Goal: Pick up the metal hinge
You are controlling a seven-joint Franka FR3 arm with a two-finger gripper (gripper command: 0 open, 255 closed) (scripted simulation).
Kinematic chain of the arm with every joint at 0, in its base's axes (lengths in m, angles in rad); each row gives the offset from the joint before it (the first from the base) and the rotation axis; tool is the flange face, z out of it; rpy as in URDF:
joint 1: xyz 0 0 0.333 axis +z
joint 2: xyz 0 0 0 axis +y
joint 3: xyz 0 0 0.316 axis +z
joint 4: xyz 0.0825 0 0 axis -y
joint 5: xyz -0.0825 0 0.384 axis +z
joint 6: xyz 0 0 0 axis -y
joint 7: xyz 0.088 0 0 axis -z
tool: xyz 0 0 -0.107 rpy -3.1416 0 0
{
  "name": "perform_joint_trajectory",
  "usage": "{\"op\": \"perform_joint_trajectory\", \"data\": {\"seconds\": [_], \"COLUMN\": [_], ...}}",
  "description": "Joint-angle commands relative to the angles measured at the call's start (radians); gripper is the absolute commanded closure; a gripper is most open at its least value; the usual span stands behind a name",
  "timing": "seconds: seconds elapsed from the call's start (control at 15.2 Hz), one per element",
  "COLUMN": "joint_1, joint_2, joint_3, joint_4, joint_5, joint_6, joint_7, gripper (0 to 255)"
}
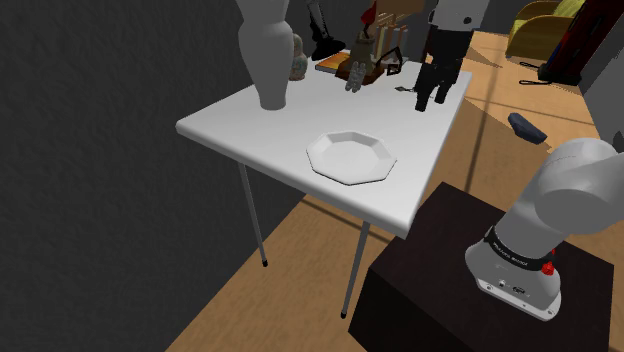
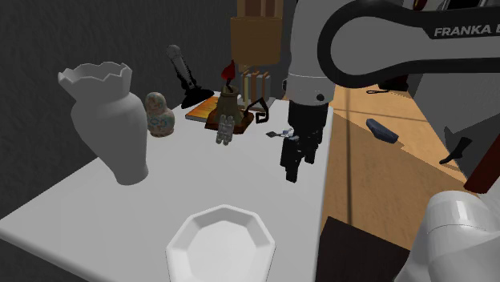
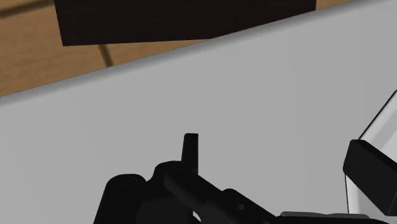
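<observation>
White worktop (image 1: 260, 135), clutter at far end. End effector (image 2: 292, 168) hung low over worktop, right of frame centre, released, empty. Small grey piece (image 2: 275, 133), likely metal hinge, lay just beside it. Approach looked unfinished; grasp and lift left.

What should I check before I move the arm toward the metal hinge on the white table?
1. Find the hinge: ok, a small grey piece lying on the table.
2. Centre the tool over the hinge: not ok, it hangs beside it, toward the second exterior view's right.
3. State of the tool, open or shut: cannot tell.
4. Keep the figurine clear: ok, it stands apart from the hinge.
5. Keep the plate clear: ok, it lies nearer the stand.
</observation>
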State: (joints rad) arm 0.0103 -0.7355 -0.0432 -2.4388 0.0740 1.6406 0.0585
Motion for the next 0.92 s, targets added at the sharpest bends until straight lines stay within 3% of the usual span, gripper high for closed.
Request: {"op": "perform_joint_trajectory", "data": {"seconds": [0.0,0.4,0.86], "joint_1": [0.0,-0.053,-0.119], "joint_2": [0.0,0.204,0.436], "joint_3": [0.0,0.06,0.099], "joint_4": [0.0,0.115,0.294], "joint_5": [0.0,0.027,0.007], "joint_6": [0.0,0.147,0.261], "joint_7": [0.0,0.22,0.475], "gripper": [0,0,0]}}
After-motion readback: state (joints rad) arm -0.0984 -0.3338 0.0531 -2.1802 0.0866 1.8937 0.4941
